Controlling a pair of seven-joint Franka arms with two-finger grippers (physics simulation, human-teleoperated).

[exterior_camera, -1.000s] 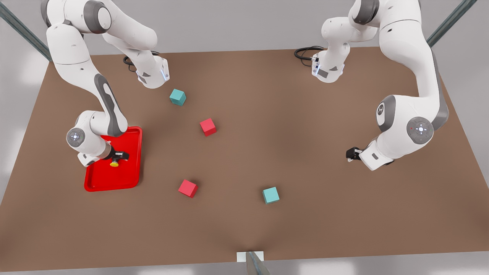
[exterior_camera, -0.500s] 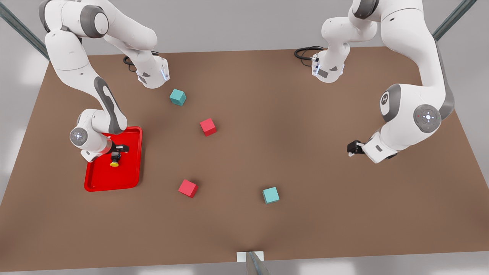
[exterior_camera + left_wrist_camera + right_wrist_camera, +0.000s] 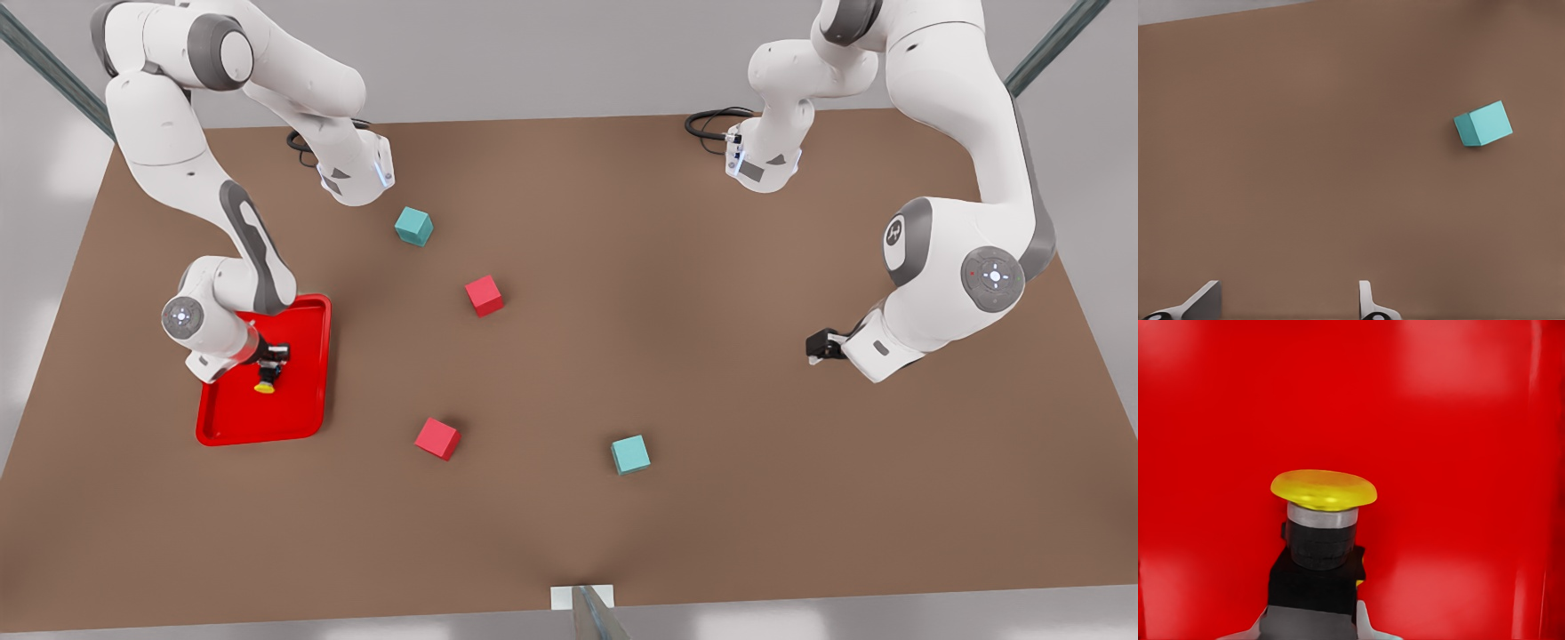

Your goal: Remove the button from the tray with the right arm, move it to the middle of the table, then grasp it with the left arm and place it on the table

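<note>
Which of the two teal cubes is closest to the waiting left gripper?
The teal cube near the table's front edge; the other teal cube sits far across, by an arm base. Left gripper hovers, jaws open.

Behind the scene there was a plain pale grey wall (image 3: 569, 53), evenly lit, with no strong shadow on it. Two grey metal frame posts stood slanted at the far corners, one at the front view's left (image 3: 53, 67) and one at the right (image 3: 1053, 49). A third post (image 3: 594, 615) rose at the near edge, on a small white plate (image 3: 562, 596). Soft bright patches lay on the grey floor (image 3: 747, 622).
</note>
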